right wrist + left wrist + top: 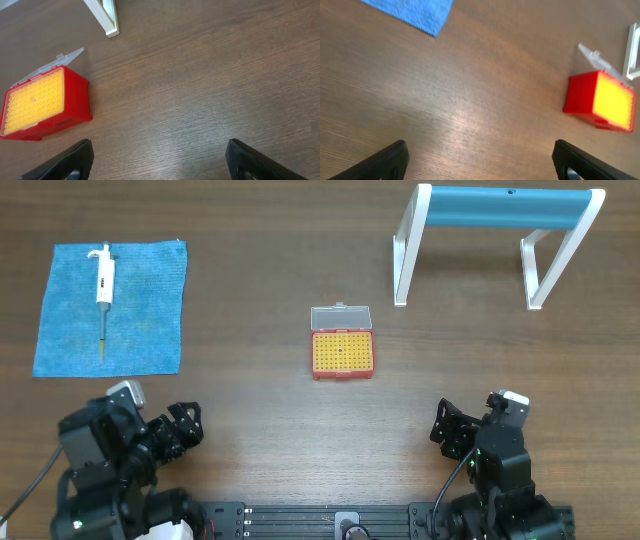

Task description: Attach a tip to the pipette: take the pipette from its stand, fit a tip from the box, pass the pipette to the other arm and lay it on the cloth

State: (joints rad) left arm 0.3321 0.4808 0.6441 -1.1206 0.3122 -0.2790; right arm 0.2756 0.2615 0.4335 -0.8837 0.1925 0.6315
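Note:
A white pipette (103, 280) with a yellow tip (102, 346) lies on the blue cloth (150, 320) at the far left of the table. The red tip box (342, 353) sits mid-table with its clear lid (341, 317) folded back, showing yellow tips; it also appears as the red tip box (600, 100) and the red tip box (42, 104) in the wrist views. The blue and white stand (500, 210) is at the far right. My left gripper (480, 162) is open over bare wood near the front left. My right gripper (160, 160) is open near the front right.
A corner of the blue cloth (412, 12) shows in the left wrist view. A white leg of the stand (105, 17) appears in the right wrist view. Bare wooden table lies between the box and both arms.

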